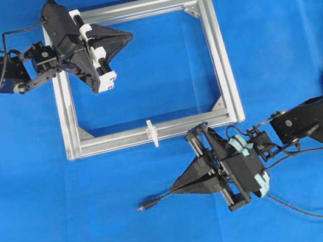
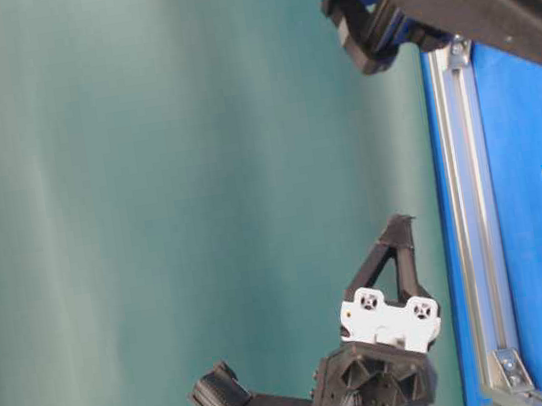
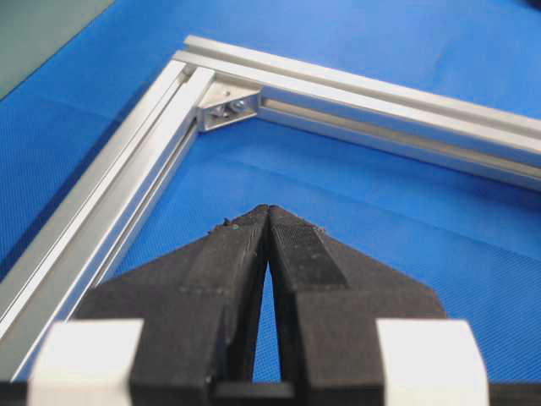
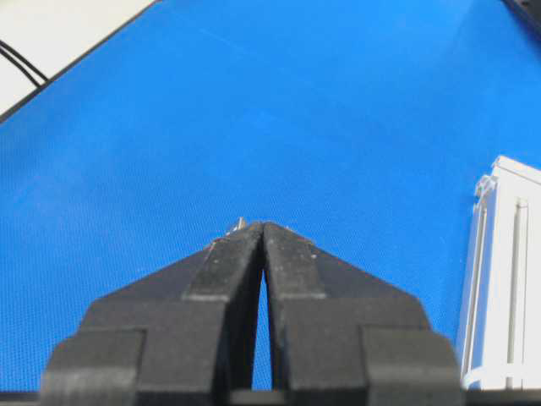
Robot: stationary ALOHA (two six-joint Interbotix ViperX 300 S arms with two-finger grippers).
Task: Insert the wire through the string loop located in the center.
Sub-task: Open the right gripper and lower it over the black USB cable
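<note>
My left claw (image 1: 127, 37) is hanging over the far left corner of the aluminium frame (image 1: 222, 56), its fingertips pressed together with nothing between them. In the left wrist view the two black fingers (image 3: 237, 254) are meeting at a sharp point above the blue counter (image 1: 40, 208), inside the frame, with a silver corner bracket (image 3: 226, 106) lying just ahead of them.

My right claw (image 1: 173, 188) is hovering outside the frame, near the counter's near edge, and it is pinched tight too. From overhead its tip is pointing toward the left of the counter. The wire (image 1: 155, 202) is lying on the blue counter just beside that tip, its small dark plug end (image 1: 143, 207) stretching out leftward from under my fingers. I cannot tell from these views whether my right claw is actually gripping the wire or only sitting over it; in the right wrist view only a tiny sliver is showing past the closed fingertips (image 4: 254, 233).

The string loop (image 1: 151, 132) is standing across the middle of the frame's near bar, white and small, well apart from my left claw and near my right claw, which is sitting just beyond that bar on the counter's near side. The wire's plug is lying outside the frame, nearer the counter's near edge than the loop.
</note>
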